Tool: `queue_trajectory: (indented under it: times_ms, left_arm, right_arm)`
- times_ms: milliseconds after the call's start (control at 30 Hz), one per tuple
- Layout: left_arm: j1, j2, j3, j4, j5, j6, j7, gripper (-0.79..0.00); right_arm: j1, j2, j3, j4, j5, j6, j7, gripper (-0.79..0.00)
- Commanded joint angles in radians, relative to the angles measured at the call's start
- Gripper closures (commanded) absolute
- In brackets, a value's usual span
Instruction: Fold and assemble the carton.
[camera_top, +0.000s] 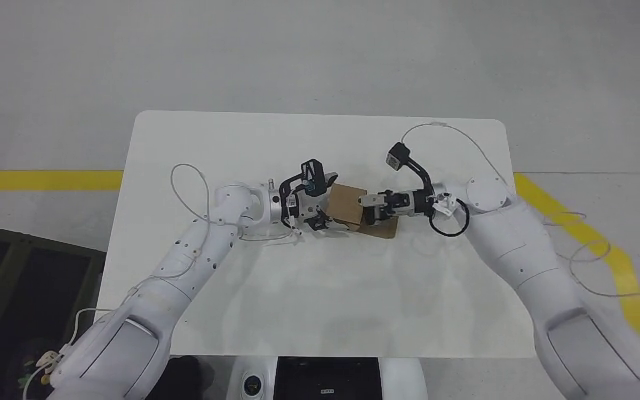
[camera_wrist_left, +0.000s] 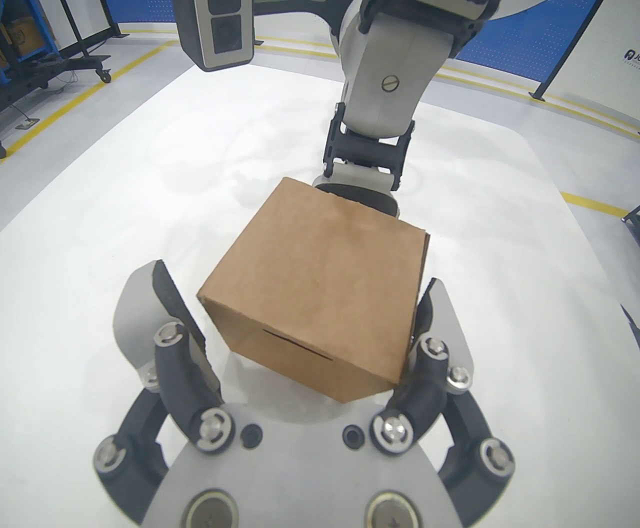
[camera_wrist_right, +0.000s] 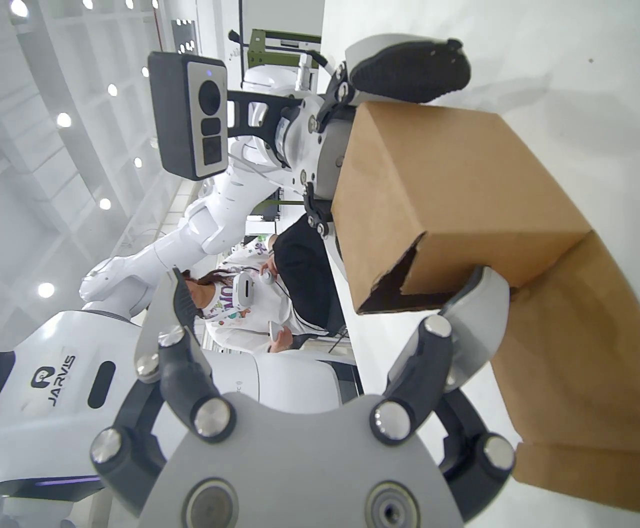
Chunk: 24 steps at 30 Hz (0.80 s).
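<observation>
Spread wide, the left end effector (camera_wrist_left: 295, 287) straddles the carton (camera_top: 352, 203) on the bench (camera_top: 200, 140), and the right end effector (camera_wrist_right: 330, 282), also spread, props its far end, seemingly for flap-folding.

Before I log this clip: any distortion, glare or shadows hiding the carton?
Top view: even light, no glare on the carton. Left wrist view: wide-angle bending curves the table; carton evenly lit. Right wrist view: ceiling lamps glare behind; carton's open corner dark inside.
</observation>
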Motion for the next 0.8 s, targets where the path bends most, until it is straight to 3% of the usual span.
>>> queue_trajectory:
  times_ms: [0, 767]
  left_arm:
    - [0.000, 0.000, 0.000, 0.000, 0.002, 0.000, -0.002, -0.785]
    - [0.012, -0.006, -0.006, 0.006, -0.016, 0.001, 0.001, -0.785]
  right_arm:
    - [-0.005, -0.004, -0.002, 0.004, 0.024, -0.006, -0.006, -0.785]
    - [0.008, -0.081, -0.035, 0.122, 0.128, -0.030, -0.030, -0.785]
